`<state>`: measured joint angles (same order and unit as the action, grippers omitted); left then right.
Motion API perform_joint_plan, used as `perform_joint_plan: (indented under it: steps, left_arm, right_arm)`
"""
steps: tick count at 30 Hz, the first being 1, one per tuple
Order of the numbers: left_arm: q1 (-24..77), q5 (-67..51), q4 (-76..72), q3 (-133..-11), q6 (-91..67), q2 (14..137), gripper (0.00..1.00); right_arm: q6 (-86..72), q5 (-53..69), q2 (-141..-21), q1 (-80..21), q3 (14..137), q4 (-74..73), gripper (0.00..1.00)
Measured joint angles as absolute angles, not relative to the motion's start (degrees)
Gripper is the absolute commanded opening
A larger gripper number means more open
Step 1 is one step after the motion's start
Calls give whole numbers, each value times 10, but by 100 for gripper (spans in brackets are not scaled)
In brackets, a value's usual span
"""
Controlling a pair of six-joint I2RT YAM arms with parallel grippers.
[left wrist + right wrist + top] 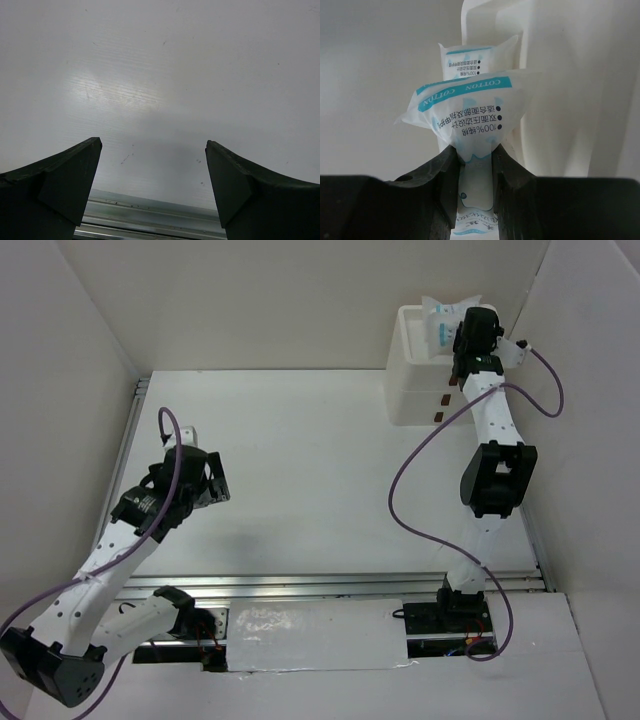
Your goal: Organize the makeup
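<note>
My right gripper is shut on a white-and-blue printed sachet, pinched at its lower end. It hangs over the open top of the white drawer unit at the back right. A second sachet sticks up right behind the first. My left gripper stands open at the left of the table, nothing between its fingers. No other makeup shows on the table.
Small brown handles mark the drawer unit's front. White walls close in both sides and the back. An aluminium rail runs along the table's near edge. Purple cables loop off both arms.
</note>
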<state>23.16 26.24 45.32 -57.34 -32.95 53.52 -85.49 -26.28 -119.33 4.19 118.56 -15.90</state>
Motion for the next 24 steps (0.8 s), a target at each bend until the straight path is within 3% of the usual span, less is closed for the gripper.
perform_joint_plan:
  steps: [3,6,10,14,15,24]
  left_arm:
    - [232,260,453,-573,-329,535,99]
    - [232,256,453,-573,-329,535,99]
    - [232,253,453,-573,-329,535,100]
    - [232,249,453,-573,-327,537,99]
    - [232,249,453,-573,-327,536,99]
    - [232,246,450,-573,-327,536,99]
  right_arm:
    - [-903,-254,-1196,44,1190,-164,2]
    - [-941,-244,-1197,46,1183,-160,14]
    - [-963,-232,-1201,48,1175,-159,54]
    - [-960,-225,-1201,48,1166,-150,77]
    - [-956,-224,-1201,48,1166,-150,97]
    - [-906,-227,-1195,48,1166,-133,100]
